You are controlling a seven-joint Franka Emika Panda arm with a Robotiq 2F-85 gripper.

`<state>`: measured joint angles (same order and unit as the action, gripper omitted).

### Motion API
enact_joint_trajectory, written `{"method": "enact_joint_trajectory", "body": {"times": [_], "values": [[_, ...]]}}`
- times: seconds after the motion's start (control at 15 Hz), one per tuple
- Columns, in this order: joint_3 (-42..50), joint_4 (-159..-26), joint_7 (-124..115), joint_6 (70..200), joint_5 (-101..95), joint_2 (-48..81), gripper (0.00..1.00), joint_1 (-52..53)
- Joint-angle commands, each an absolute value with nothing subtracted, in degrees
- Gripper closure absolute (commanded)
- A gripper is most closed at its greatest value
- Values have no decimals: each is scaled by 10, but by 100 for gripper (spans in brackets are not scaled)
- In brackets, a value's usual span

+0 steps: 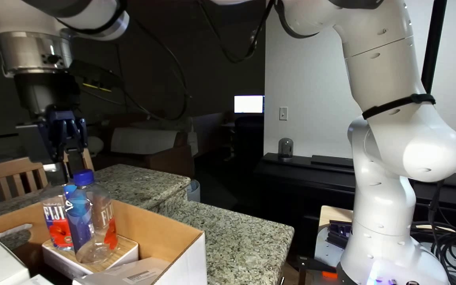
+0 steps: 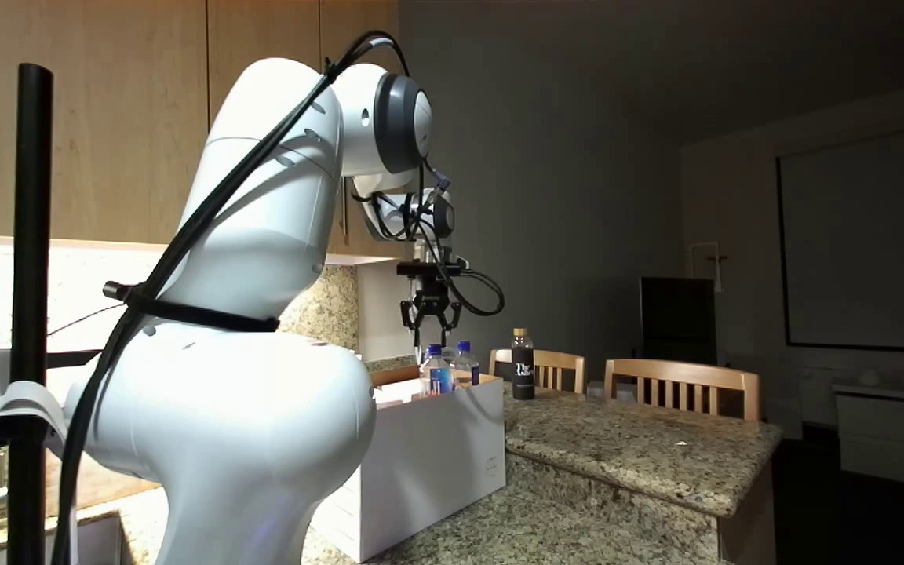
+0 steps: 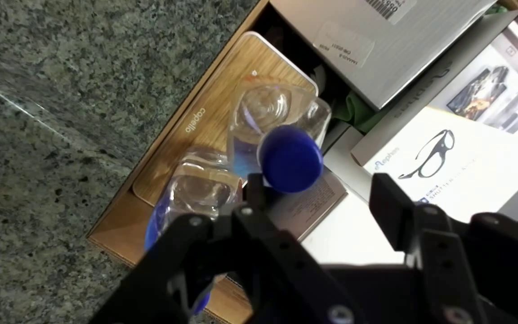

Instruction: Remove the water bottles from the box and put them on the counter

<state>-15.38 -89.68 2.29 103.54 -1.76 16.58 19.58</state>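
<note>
Step in hand, as judged: grasp the first bottle (image 3: 265, 108) for removal from the box (image 1: 156, 233). This bottle and the second bottle (image 3: 200, 191) both stand inside the box, side by side, apparently on a wood-topped carton (image 3: 216, 108); neither is on the worktop (image 1: 232, 237) yet. The fingers (image 3: 389, 202) are part-open, with a plain gap between them, and hold nothing. In the wrist view the blue cap (image 3: 290, 159) of the first bottle shows just ahead of the gap, nearer one finger; contact cannot be confirmed. The tips reach about cap level in both exterior views. Next move: centre the cap between the fingers, then close on it. Check the grip, lift until the base clears the box wall, and set the bottle upright on the worktop.
</note>
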Motion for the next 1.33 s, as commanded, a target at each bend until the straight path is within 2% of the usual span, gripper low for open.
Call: {"method": "enact_joint_trajectory", "body": {"times": [0.0,0.27,0.4,0.47,0.53,0.6,0.67,0.73,0.87,1.0,1.27], "values": [[-153,-915,26,1025,2,154,67,186],[-149,-923,25,1024,6,152,72,183],[-148,-923,24,1021,7,152,61,181],[-147,-923,24,1019,7,151,42,181],[-147,-924,24,1019,7,150,37,181],[-147,-925,24,1019,7,149,45,181],[-147,-927,24,1019,7,149,47,181],[-146,-928,25,1019,7,148,70,181],[-147,-929,26,1017,8,147,73,181],[-146,-929,25,1015,7,146,88,181],[-142,-922,16,1009,-2,141,85,182]]}}
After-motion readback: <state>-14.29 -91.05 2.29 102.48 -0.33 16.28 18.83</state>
